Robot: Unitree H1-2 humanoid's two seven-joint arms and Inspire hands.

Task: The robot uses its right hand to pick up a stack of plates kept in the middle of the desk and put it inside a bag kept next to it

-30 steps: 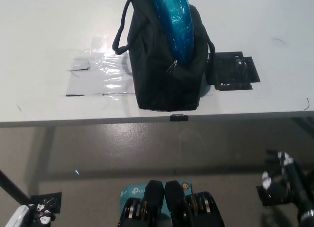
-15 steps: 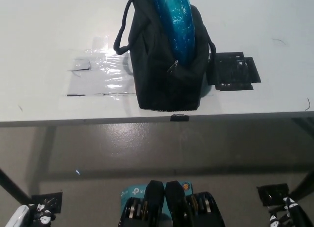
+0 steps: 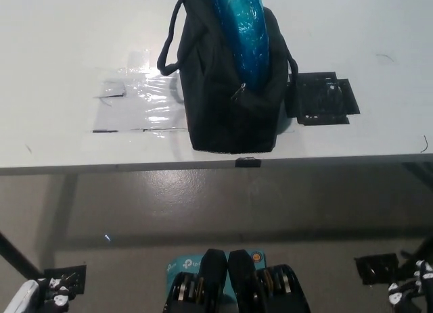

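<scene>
One stack of blue plates wrapped in shiny plastic [image 3: 238, 29] is standing on edge inside one black fabric bag [image 3: 226, 90] on the white desk [image 3: 61, 56], its long axis running away from the robot. The white left hand [image 3: 40, 296] and black right hand [image 3: 411, 289] are hanging low at the corners; I cannot tell their fingers' state.

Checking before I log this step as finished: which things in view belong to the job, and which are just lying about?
Job:
- stack of plates, blue, standing up out of the open bag
- bag, black, on the desk
- right hand, low at bottom right, clear of the desk

Lying about:
- clear plastic sheet left of the bag
- black flat piece right of the bag
- left hand, resting at bottom left
</scene>
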